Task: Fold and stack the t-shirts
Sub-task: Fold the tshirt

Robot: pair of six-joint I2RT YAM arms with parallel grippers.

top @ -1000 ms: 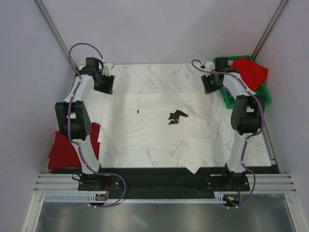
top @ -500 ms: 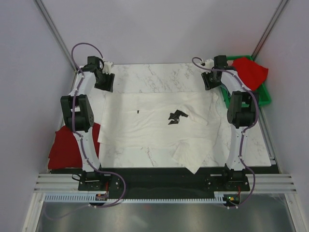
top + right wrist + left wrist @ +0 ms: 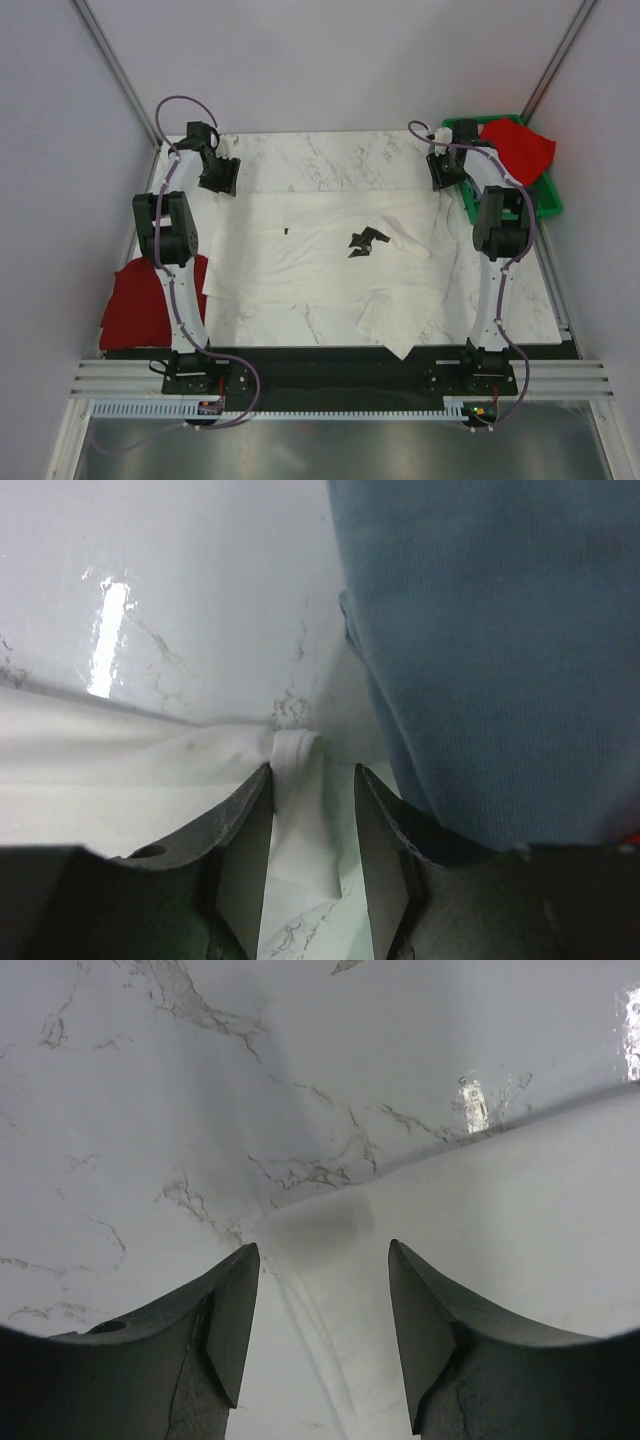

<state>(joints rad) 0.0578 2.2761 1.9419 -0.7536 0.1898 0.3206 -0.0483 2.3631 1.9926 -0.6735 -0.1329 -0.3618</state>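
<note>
White shirt spread flat on table, dark label up. L gripper at its far-left corner, fingers wide apart, nothing held. R gripper at far-right corner, fingers narrowed around a raised fold of white cloth; grip cannot be told. Blue shirt just beside R gripper. Red shirt lies on table's near-left corner; 2nd red shirt on bin.
</note>
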